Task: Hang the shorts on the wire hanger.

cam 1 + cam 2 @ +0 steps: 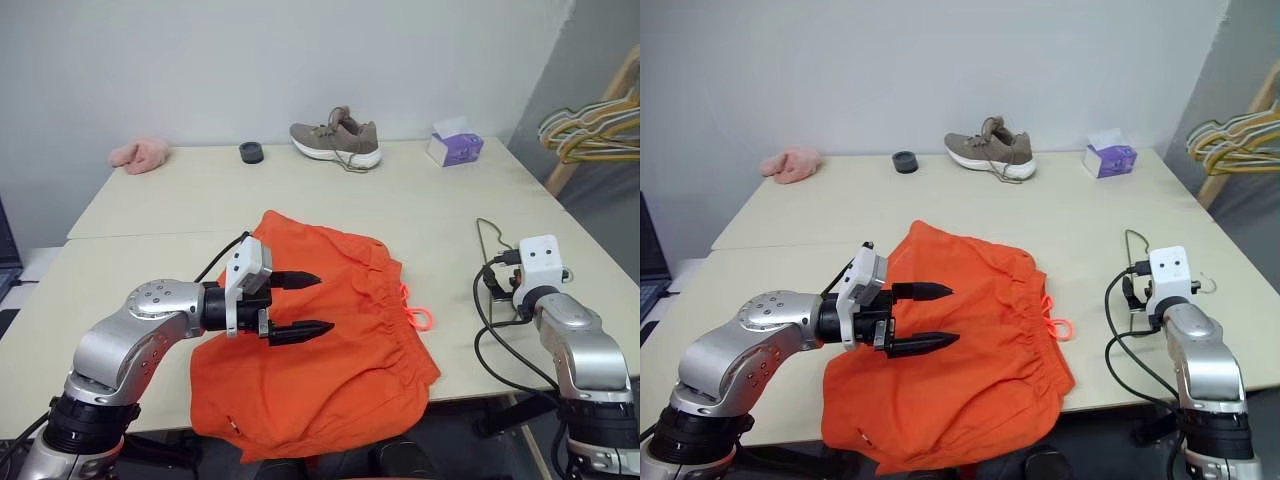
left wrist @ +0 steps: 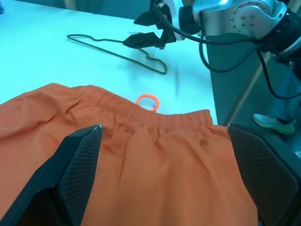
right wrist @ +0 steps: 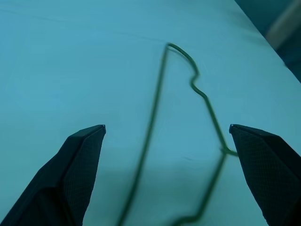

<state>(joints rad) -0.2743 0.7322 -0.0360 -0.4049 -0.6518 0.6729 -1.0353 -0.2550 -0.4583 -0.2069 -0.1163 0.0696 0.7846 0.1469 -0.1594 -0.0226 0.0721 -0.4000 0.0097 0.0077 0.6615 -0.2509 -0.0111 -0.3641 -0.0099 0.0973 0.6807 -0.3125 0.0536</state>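
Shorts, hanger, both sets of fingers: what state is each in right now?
shorts: spread flat on the table, near edge hanging over, not held.
drawstring loop: sticking out past the waistband, lying on the table.
wire hanger: lying flat on the table, bare, not gripped.
left gripper: fingers open, above the shorts, empty.
right gripper: fingers open, over the hanger, empty.

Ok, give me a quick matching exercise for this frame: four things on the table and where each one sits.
Things:
1. shorts
2. wire hanger
3. shoe
4. tissue box

Places:
A. far edge, toward the right
B. near edge, under the left pincer
C. far edge, middle
D. flat on the table, in front of the right pincer

Pairs: 1-B, 2-D, 3-C, 4-A
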